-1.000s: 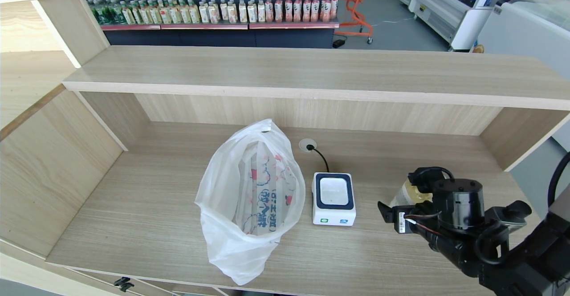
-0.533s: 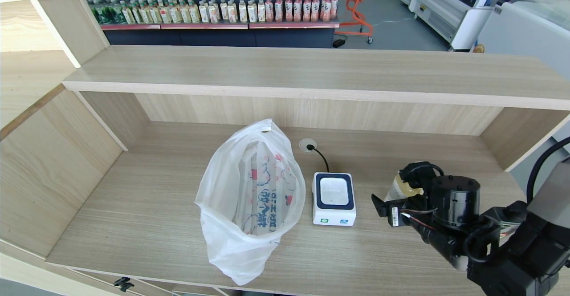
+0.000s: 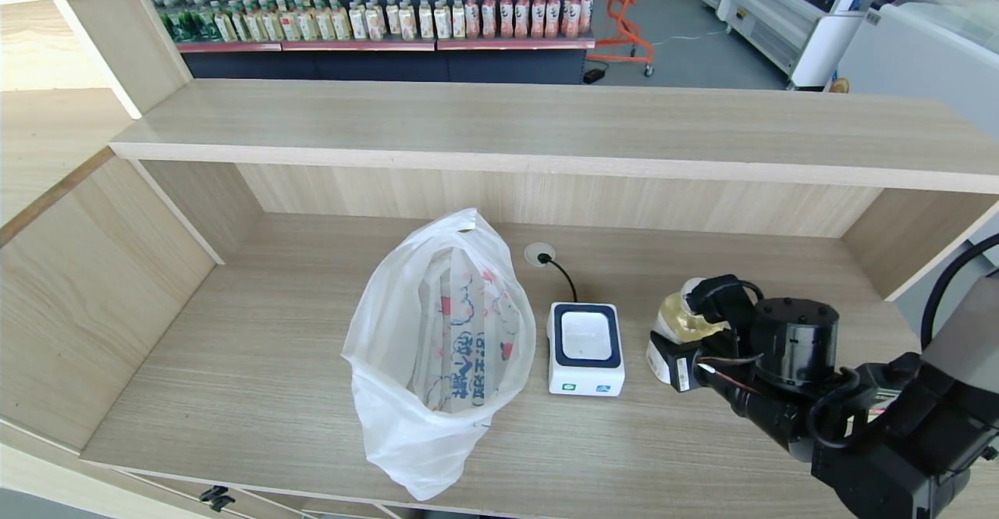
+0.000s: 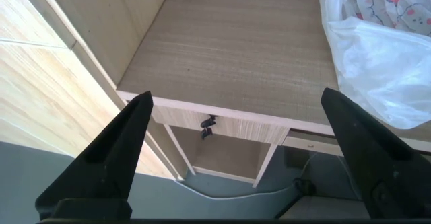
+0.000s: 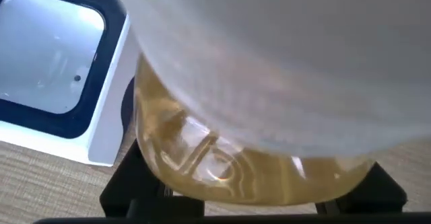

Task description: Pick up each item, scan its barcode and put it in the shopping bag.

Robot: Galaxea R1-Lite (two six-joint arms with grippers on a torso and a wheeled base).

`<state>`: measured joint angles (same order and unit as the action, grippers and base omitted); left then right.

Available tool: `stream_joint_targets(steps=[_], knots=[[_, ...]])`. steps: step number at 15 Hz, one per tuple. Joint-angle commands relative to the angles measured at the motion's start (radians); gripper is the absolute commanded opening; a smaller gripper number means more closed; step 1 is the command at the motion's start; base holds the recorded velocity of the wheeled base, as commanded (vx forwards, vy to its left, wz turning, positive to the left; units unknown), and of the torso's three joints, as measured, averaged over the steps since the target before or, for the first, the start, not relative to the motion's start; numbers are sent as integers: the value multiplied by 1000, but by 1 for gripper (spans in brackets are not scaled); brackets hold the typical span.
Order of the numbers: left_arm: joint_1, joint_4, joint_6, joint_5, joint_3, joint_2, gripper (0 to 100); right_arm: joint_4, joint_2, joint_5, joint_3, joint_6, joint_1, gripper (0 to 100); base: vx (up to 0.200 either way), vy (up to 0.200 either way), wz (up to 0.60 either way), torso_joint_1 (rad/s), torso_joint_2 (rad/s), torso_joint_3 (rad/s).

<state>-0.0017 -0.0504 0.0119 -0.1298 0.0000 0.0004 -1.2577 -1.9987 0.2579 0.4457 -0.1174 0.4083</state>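
A: What does the right end effector [image 3: 691, 333] hold?

B: It is closed on a bottle [image 3: 670, 322] of yellow liquid, tilted, just beside the right side of the scanner [image 3: 585, 347] and low over the bench [image 3: 234, 363]. The left end effector [image 4: 236, 96] is wide and holds nothing. It hangs over the front edge of the bench, near the shopping bag [image 4: 377, 69].

A: What can go wrong from here?

B: I think the bottle is smooth and round, so it may turn or slip in the grip. If the barcode faces away from the window, the scan will fail. The bottle is also close enough to push the scanner. Later, the shopping bag [image 3: 437, 347] is soft and already holds a packet [image 3: 468, 332], so its mouth may fold when the bottle goes in.

A: How do the views differ?

B: The right wrist view gives the liquid [image 5: 222, 150] and the scanner window [image 5: 54, 56] from very near. The head view gives the bag's open mouth, left of the scanner. I see no barcode in either one.
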Motion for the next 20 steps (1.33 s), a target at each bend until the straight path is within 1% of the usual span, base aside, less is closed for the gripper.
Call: stream_joint_targets(steps=[1,2,3,4,5,6,7,8,9,10,11,12,14,16,17,19,20], knots=[[0,0,0,-1,0,0,100,38,54,-6,-53,-41,-25,0,0,0,0,0,0,0],[0,0,0,-1,0,0,100,61,75,-34,-58,-39,-29,0,0,0,0,0,0,0],[0,0,0,-1,0,0,100,89,141,-140,-33,-1,-45,0,0,0,0,0,0,0],[0,0,0,-1,0,0,100,161,222,-216,7,32,-66,0,0,0,0,0,0,0],[0,0,0,-1,0,0,100,353,362,-315,67,44,-100,0,0,0,0,0,0,0],[0,0,0,-1,0,0,100,620,503,-442,154,48,-148,0,0,0,0,0,0,0],[0,0,0,-1,0,0,100,819,591,-565,237,53,-172,0,0,0,0,0,0,0],[0,0,0,-1,0,0,100,928,644,-689,303,55,-197,0,0,0,0,0,0,0],[0,0,0,-1,0,0,100,963,672,-809,334,71,-215,0,0,0,0,0,0,0],[0,0,0,-1,0,0,100,965,683,-914,346,93,-221,0,0,0,0,0,0,0],[0,0,0,-1,0,0,100,965,683,-951,349,101,-221,0,0,0,0,0,0,0],[0,0,0,-1,0,0,100,962,673,-1048,349,121,-215,0,0,0,0,0,0,0],[0,0,0,-1,0,0,100,949,635,-1106,355,124,-186,0,0,0,0,0,0,0],[0,0,0,-1,0,0,100,934,620,-1163,364,136,-178,0,0,0,0,0,0,0],[0,0,0,-1,0,0,100,932,615,-1250,370,154,-172,0,0,0,0,0,0,0],[0,0,0,-1,0,0,100,934,609,-1299,384,177,-152,0,0,0,0,0,0,0],[0,0,0,-1,0,0,100,934,609,-1321,398,209,-144,0,0,0,0,0,0,0]])
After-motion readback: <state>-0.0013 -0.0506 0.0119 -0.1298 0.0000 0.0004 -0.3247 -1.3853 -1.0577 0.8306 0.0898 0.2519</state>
